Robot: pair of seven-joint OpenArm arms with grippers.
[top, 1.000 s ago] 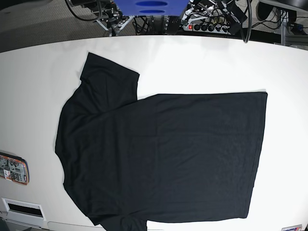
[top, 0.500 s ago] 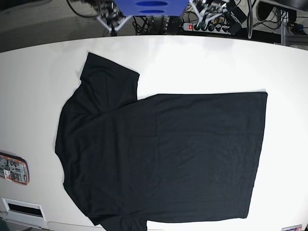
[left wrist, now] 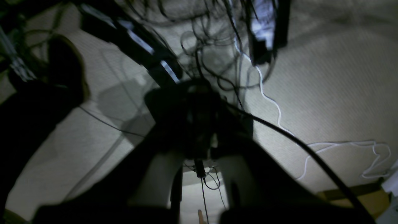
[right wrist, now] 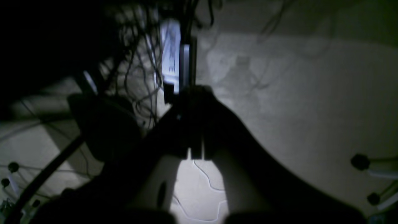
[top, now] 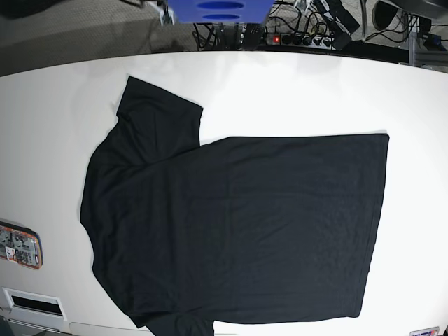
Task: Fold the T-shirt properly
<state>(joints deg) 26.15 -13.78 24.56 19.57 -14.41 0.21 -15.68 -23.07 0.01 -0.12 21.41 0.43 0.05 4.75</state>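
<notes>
The black T-shirt [top: 238,224] lies spread flat on the white table [top: 294,91], collar end to the left and hem to the right. One sleeve [top: 157,112] points to the far left; the near sleeve runs off the bottom edge. Only blurred bits of both grippers appear at the top edge of the base view. In the left wrist view my left gripper [left wrist: 197,93] hangs over carpeted floor and cables, its dark fingers pressed together with nothing between them. The right wrist view shows my right gripper [right wrist: 194,96] likewise shut and empty above the floor. The T-shirt does not show in either wrist view.
An orange-edged card [top: 19,246] and a white slotted plate [top: 31,302] lie at the table's near left edge. Behind the far edge are a blue part [top: 218,8] and a power strip [top: 301,38]. A white cable [left wrist: 279,118] trails on the floor.
The arm parts seen at the top of the base view have drawn back mostly out of frame. The T-shirt has not moved.
</notes>
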